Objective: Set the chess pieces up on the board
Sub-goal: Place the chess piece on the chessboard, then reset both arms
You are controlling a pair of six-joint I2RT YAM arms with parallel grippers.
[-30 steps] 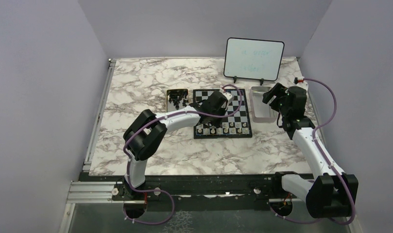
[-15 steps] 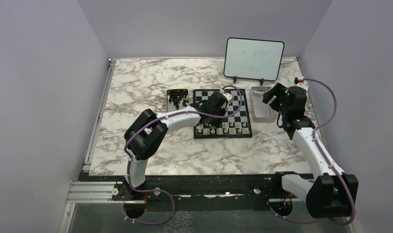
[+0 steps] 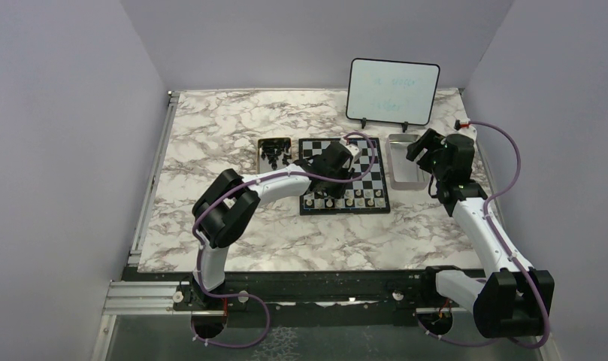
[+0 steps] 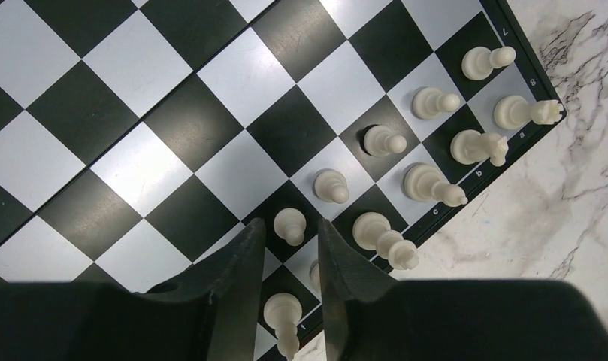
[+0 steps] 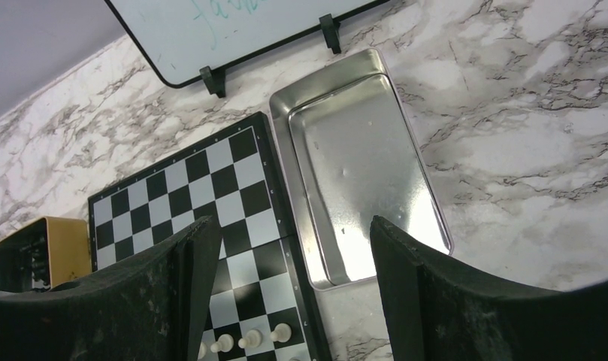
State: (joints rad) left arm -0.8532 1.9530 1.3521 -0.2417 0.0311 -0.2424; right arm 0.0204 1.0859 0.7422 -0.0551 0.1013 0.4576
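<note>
The board (image 3: pixel 367 161) lies flat mid-table. Several cream-white chess pieces (image 3: pixel 350 200) stand in its two nearest rows. My left gripper (image 4: pixel 289 235) hovers over those rows, jaws a narrow gap apart. A white pawn (image 4: pixel 290 225) stands free on a black square right at the fingertips, touching neither finger (image 4: pixel 240 271). A taller white piece (image 4: pixel 282 319) shows in the gap below. My right gripper (image 5: pixel 285 233) hangs wide open and empty over the near end of a metal tray, off the board's right edge.
An empty silver tray (image 3: pixel 406 162) lies right of the board. A small tin with black pieces (image 3: pixel 274 150) sits at its left. A whiteboard (image 3: pixel 393 92) stands upright behind. Purple walls close in three sides.
My left gripper's jaws have parted, and the pawn now stands on its own on its square. Both arms have stayed almost where they were.
</note>
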